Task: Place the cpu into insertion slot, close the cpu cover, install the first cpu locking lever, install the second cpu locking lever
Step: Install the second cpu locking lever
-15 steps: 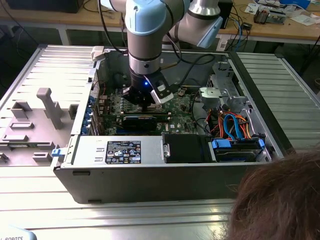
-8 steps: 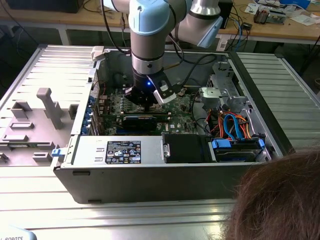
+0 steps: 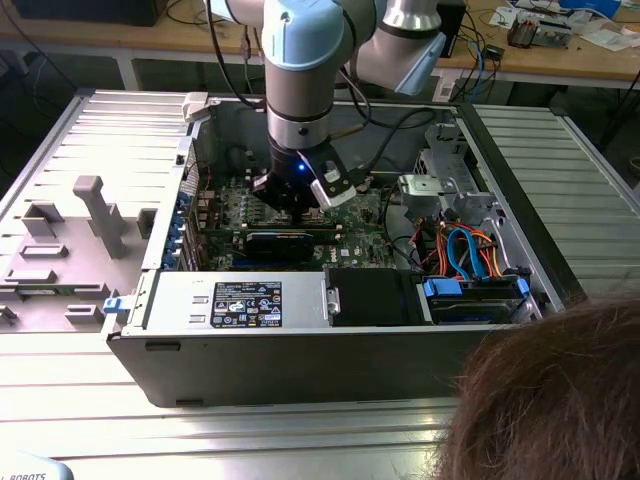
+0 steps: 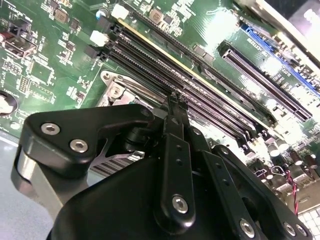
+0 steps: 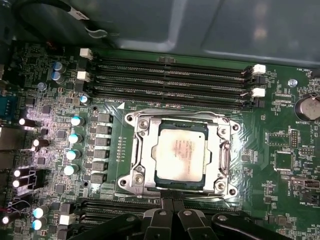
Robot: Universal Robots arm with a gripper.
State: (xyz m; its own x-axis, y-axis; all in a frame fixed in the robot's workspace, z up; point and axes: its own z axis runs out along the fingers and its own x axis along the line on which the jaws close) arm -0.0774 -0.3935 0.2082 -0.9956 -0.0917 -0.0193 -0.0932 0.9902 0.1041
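Chip: small flat square cpu with dull silver-grey metal top (image 5: pixel 181 155) lies seated in the insertion slot, a small square socket with silvery metal rim (image 5: pixel 136 176), just ahead of the pincer tips.
Cover: thin silvery square cpu cover with large cut-out centre (image 5: pixel 218 152) is down around the chip, framing it on all sides.
Pincer: black two-fingered gripper (image 5: pixel 172 207) hovers at the socket's near edge; fingers drawn narrow, tips together, holding nothing.
Second wrist view: gripper (image 4: pixel 173 102) tips sit low at the socket's silvery frame corner (image 4: pixel 116 90), next to the long black memory slots (image 4: pixel 200 90).
Levers: thin and silvery, hard to make out; latched or not, cannot tell.
Step in hand, judged: lever work at the near edge. Doing it well calls for a steady sideways-and-down push, tips kept clear of chip and slots.
Surroundings: green motherboard (image 5: pixel 280 145) inside grey computer case (image 3: pixel 330 360); arm (image 3: pixel 300 70) reaches straight down.
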